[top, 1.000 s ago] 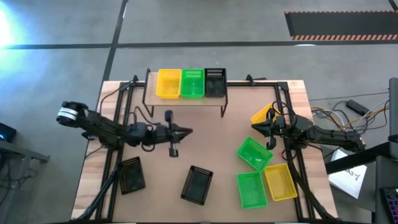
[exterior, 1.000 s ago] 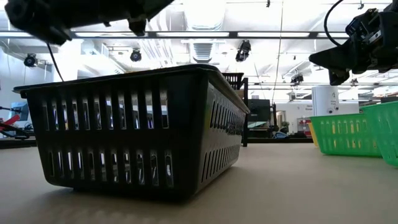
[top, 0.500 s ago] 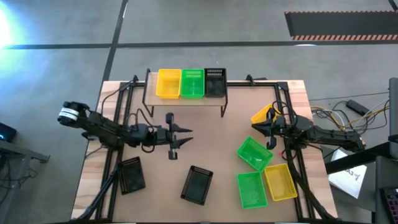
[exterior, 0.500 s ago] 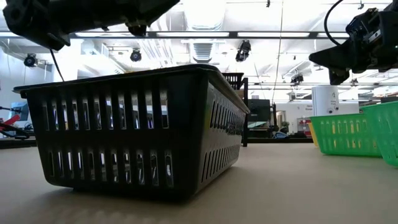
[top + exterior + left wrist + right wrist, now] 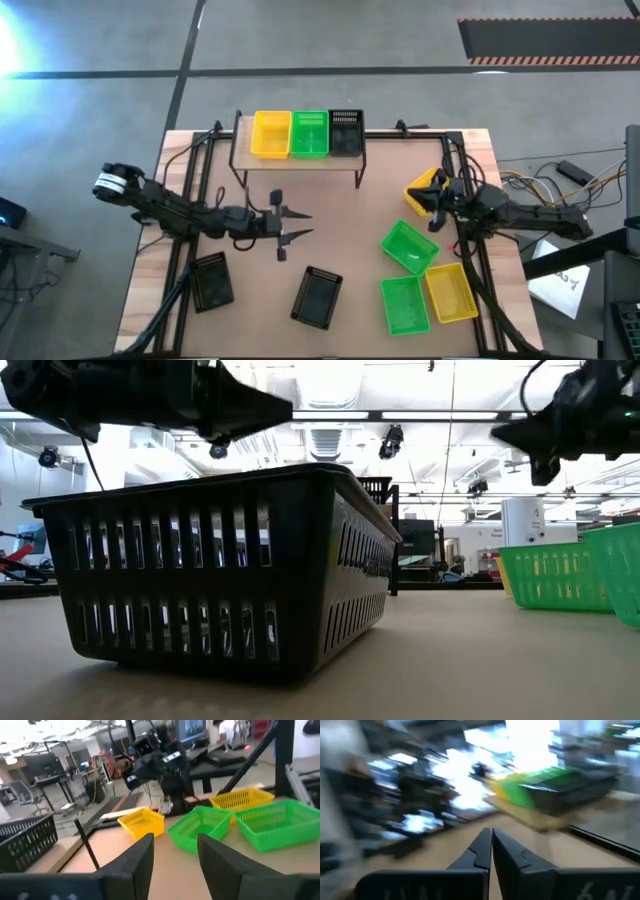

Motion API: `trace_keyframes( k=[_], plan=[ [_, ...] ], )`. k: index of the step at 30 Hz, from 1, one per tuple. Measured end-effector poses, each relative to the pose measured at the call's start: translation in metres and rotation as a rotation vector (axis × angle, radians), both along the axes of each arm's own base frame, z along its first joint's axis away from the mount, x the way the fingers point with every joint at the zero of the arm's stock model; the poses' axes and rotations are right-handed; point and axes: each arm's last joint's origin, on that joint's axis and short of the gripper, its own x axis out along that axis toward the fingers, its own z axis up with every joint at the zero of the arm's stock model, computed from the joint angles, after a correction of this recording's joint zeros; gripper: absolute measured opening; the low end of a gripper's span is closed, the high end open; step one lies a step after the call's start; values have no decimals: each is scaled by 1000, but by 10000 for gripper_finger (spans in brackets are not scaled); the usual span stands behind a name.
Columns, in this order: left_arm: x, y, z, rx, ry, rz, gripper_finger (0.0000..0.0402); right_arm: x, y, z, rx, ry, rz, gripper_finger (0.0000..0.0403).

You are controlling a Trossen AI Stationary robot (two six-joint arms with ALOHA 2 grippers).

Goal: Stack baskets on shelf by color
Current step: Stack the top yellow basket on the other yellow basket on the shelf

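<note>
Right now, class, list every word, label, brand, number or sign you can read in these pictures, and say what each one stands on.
None can be read.
The screen in the room behind the table shows marks too blurred to read.
The baskets, the shelf and the table carry no visible lettering.

On the light wooden shelf (image 5: 300, 162), black-legged: 1 yellow basket (image 5: 270, 133), 1 green basket (image 5: 309, 133), 1 black basket (image 5: 346, 131), all slotted mesh. On the brown table (image 5: 350, 230): 2 black baskets (image 5: 316, 296) (image 5: 212, 281), 2 bright green ones (image 5: 407, 247) (image 5: 404, 305), 2 yellow ones (image 5: 450, 292) (image 5: 420, 187). Both arms dark, white band (image 5: 104, 182) on the left one. Grey floor (image 5: 400, 40), orange-and-black striped edge (image 5: 548, 60) on a dark mat.
</note>
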Motion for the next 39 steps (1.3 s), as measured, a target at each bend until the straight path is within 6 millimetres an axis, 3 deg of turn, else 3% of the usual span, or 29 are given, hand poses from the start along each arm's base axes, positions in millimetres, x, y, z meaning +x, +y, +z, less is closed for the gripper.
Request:
trace_keyframes(
  k=[3, 7, 16, 22, 25, 32, 39],
  plan=[
    [-2, -4, 0, 20, 21, 24, 129, 2, -3, 13, 29, 188, -166, 9],
    [-6, -9, -5, 48, 85, 80, 125, 16, -5, 26, 105, 491, -226, 21],
    [-6, -18, -13, 6, 117, 74, 125, 49, -7, 44, 204, 1062, -329, 120],
    [-6, -23, -15, 10, 128, 59, 125, 67, -2, 26, 367, 1270, -205, 181],
    [-6, -23, -15, 8, 126, 57, 125, 72, -2, 11, 380, 1353, -237, 198],
    [-6, -23, -15, 7, 125, 57, 125, 82, -5, -6, 347, 1406, -353, 189],
    [-6, -23, -15, 6, 122, 57, 124, 87, -7, -20, 302, 1484, -400, 123]
  ],
)
